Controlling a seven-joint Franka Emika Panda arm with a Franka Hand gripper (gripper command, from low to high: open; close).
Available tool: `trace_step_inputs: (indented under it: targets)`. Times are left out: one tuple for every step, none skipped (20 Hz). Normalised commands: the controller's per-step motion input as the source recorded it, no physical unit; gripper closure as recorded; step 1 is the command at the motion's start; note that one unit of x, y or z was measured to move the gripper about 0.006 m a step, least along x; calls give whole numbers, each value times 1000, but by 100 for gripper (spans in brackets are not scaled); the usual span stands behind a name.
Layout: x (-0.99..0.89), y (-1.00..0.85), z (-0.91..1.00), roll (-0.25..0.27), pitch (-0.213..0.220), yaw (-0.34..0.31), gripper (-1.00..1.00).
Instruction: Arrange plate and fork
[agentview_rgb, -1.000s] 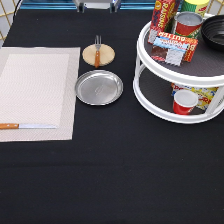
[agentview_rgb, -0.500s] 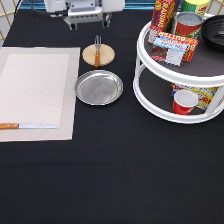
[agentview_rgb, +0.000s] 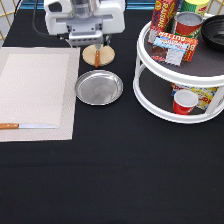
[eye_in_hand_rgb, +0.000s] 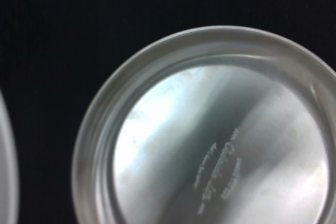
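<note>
Gripper (agentview_rgb: 92, 42) sits at the exterior view's top, left of centre — white hand body wide across the frame, pointing straight down. Fingers open — tips above the wooden disc with the fork.

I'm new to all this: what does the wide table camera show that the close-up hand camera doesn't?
Only the exterior view shows the hand at its top, the fork on the wooden disc, the placemat, the knife and the two-tier rack. Only the wrist view shows faint engraved lettering on metal. Both show the plate.
</note>
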Motion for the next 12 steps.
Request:
trace_step_inputs:
  targets:
    - [417,-14,-363,36,-7,0,-100]
    - [386,0,-360,33,-14,0,-100]
    - [383,0,-374,20,-14,0,-100]
    - [391,0,-377,2,-14,0,-100]
    - [340,23,-406,0,-20,0,-100]
    - [271,9,-446,10,-24,0,-100]
    - [217,20,-446,18,-31,0,-100]
    - [249,123,-389,11,-15,0,-100]
    - [254,111,-394,9,-14,0,-100]
    - [260,134,-340,13,-14,0,-100]
    - [274,143,-331,12,-14,0,-100]
    - [289,126,-306,23,-13,0,-100]
